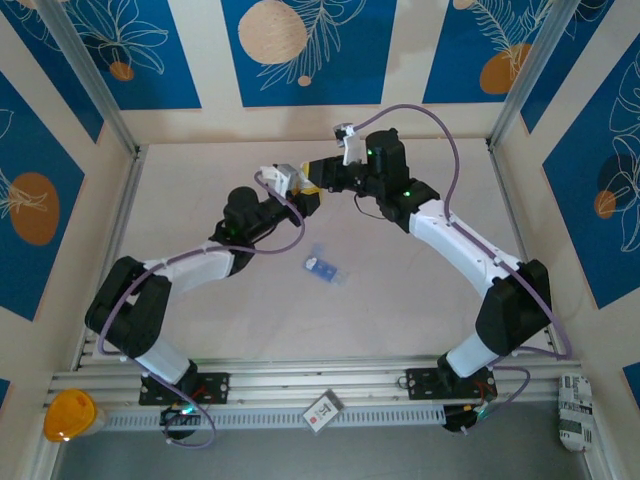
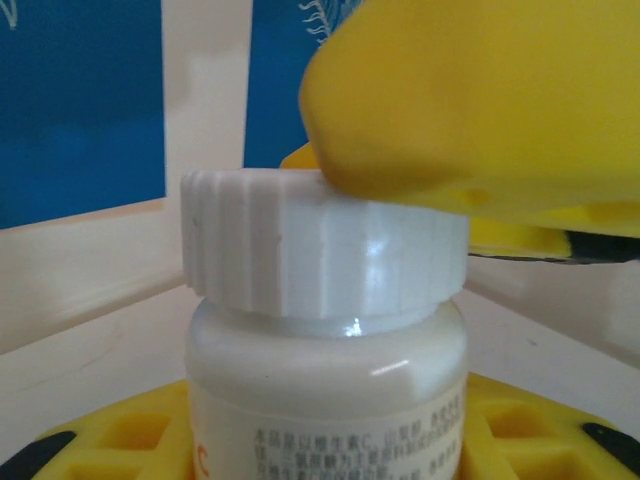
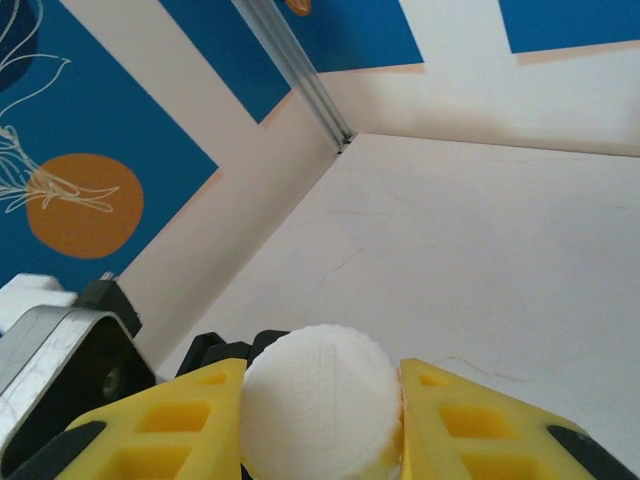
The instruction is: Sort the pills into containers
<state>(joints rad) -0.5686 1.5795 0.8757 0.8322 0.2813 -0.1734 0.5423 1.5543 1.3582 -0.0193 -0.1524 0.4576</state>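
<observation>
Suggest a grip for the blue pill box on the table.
Take the blue pill box across its narrow width at mid-length, from straight above. It lies flat, a short diagonal strip, so its long sides look easiest to pinch.

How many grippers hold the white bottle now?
2: the left gripper clamps the white bottle by its body; the right gripper is shut on its white cap.

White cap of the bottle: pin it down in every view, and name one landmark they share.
Left wrist: white cap at centre, atop the bottle, a yellow finger on its top right.
Right wrist: bottom centre, between the right gripper's yellow fingers.
Top external: where left gripper and right gripper meet, too small to make out.
Shared landmark: those yellow fingers.
</observation>
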